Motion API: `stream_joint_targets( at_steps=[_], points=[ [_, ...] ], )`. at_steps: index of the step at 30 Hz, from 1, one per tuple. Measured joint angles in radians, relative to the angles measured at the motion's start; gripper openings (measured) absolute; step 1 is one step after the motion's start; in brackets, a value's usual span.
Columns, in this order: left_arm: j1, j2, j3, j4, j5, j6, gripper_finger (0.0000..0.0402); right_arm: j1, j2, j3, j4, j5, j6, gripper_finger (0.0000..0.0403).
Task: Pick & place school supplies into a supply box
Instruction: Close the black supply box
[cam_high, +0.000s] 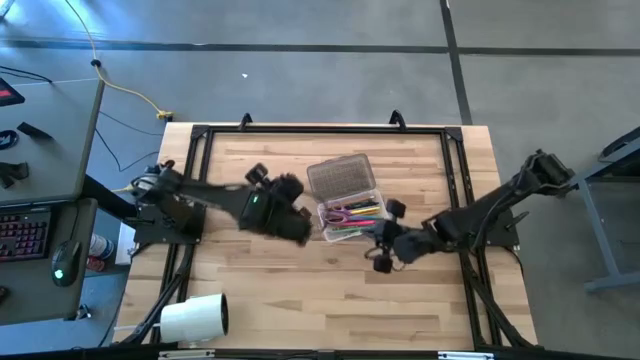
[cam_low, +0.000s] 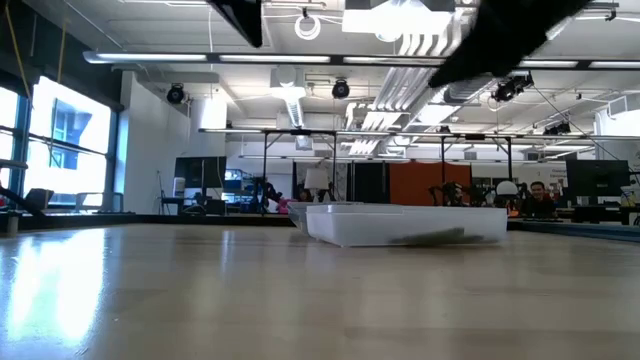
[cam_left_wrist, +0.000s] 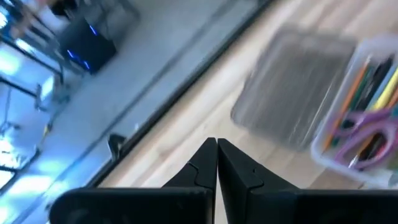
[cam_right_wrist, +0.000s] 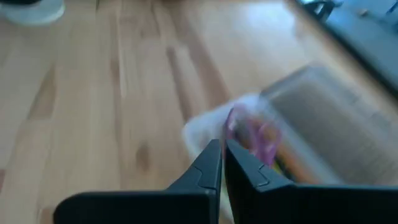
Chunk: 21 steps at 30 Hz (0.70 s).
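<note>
My left jaws (cam_high: 300, 228) hang just beside the supply box (cam_high: 350, 213), on its left, closed with the fingertips (cam_left_wrist: 216, 149) meeting and nothing between them. My right jaws (cam_high: 383, 248) sit at the box's near right corner, likewise closed on nothing. The supply box stands mid-bench (cam_high: 300, 290) with its ribbed lid (cam_high: 341, 177) folded open flat behind it. Inside lie the school supplies: the purple-handled scissors (cam_left_wrist: 364, 134) on top of the coloured pencils and pens (cam_left_wrist: 370, 84). A white cylinder roll (cam_high: 195, 317) rests well apart, at the bench's near left corner.
</note>
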Motion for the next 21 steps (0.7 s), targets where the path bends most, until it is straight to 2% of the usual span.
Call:
stream_joint_targets(
  at_steps=[2, 5, 9, 11, 14, 17, 19, 21],
  points=[
    [0.071, 0.004, -0.002, 0.026, 0.08, 0.09, 0.0046, 0.027, 0.001, -0.089, 0.064, 0.001, 0.07, 0.0003],
    [0.18, 0.022, -0.028, 0.135, 0.176, 0.201, 0.0046, 0.049, 0.006, -0.243, 0.251, 0.002, 0.146, 0.0005],
    [0.331, 0.051, -0.095, 0.393, 0.294, 0.459, 0.0038, 0.024, 0.007, -0.423, 0.524, -0.025, 0.051, 0.0002],
    [0.413, 0.071, -0.119, 0.529, 0.358, 0.535, 0.0025, 0.002, 0.008, -0.496, 0.647, -0.041, 0.066, 0.0001],
    [0.544, 0.102, -0.137, 0.665, 0.562, 0.568, 0.0013, -0.021, 0.007, -0.57, 0.823, -0.099, 0.112, 0.0001],
    [0.649, 0.145, -0.139, 0.742, 0.782, 0.56, 0.002, -0.025, 0.007, -0.605, 0.893, -0.151, 0.113, 0.0001],
    [0.695, 0.165, -0.14, 0.744, 0.861, 0.526, 0.0024, -0.023, 0.007, -0.604, 0.895, -0.16, 0.113, 0.0001],
    [0.725, 0.191, -0.14, 0.742, 0.874, 0.516, 0.0021, -0.023, 0.008, -0.6, 0.884, -0.167, 0.122, 0.0001]
  ],
)
